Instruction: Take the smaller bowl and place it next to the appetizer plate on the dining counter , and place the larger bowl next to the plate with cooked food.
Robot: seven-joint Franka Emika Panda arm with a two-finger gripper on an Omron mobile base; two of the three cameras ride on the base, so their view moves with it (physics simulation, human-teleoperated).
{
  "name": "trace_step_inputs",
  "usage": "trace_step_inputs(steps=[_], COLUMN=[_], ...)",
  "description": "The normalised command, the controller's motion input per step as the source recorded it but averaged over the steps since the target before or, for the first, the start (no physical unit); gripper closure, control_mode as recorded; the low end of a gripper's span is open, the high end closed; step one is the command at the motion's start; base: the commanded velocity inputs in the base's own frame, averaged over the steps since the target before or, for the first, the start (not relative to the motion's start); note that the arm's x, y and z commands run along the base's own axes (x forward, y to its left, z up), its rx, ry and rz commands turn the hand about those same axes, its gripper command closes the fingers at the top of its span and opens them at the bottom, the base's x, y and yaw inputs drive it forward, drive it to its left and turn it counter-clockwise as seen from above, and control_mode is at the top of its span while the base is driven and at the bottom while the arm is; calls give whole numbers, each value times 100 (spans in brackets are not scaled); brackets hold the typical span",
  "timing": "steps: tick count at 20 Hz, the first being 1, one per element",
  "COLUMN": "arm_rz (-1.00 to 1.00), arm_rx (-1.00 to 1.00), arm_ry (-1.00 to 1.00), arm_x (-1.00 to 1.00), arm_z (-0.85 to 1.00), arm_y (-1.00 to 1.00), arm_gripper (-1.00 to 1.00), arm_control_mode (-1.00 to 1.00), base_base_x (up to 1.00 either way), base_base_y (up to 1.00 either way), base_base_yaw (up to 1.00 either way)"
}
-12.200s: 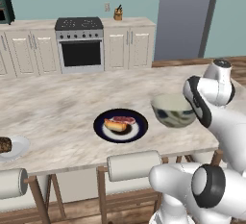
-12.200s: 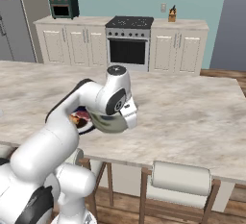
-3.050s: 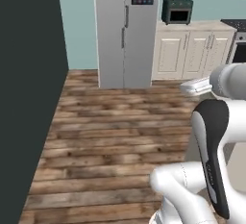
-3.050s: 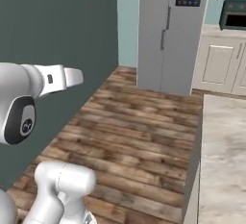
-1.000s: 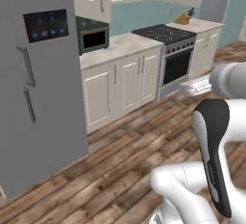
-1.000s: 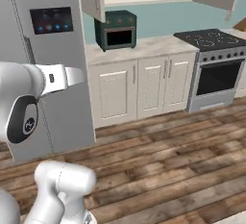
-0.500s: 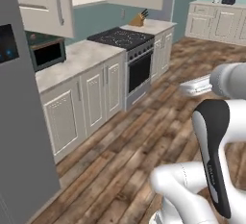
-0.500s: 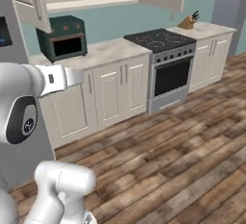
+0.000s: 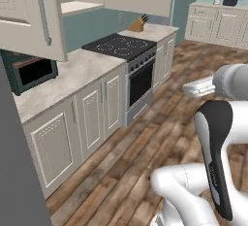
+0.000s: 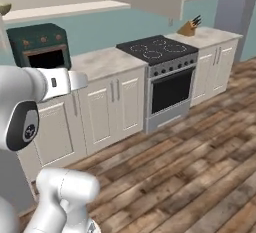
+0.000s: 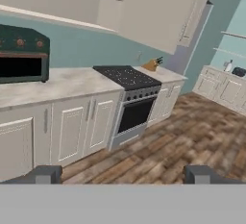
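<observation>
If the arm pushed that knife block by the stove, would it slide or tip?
The knife block looks tall and slanted, with handles sticking out the top, so it would probably tip if pushed high. It stands on the smooth stone counter, so a low push would likely slide it. It seems rigid wood.

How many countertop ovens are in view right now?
1. The dark green countertop oven sits on the pale counter left of the black stove. Others may be hidden outside the frames.
</observation>
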Motion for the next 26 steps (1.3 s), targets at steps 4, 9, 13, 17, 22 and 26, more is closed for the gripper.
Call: trace_step_inputs(steps=[4,9,13,17,22,26], arm_rz=[0,0,0,0,0,0], arm_rx=[0,0,0,0,0,0], arm_ry=[0,0,0,0,0,0], arm_x=[0,0,0,0,0,0], arm_z=[0,0,0,0,0,0], arm_y=[0,0,0,0,0,0], arm_gripper=[-100,-100,-100,-100,-100,-100], arm_control_mode=[100,100,100,100,100,100], base_base_x=[100,100,99,84,36,3], base_base_y=[-19,-22,-17,-19,-51,-73], base_base_yaw=[42,52,53,55,53,45])
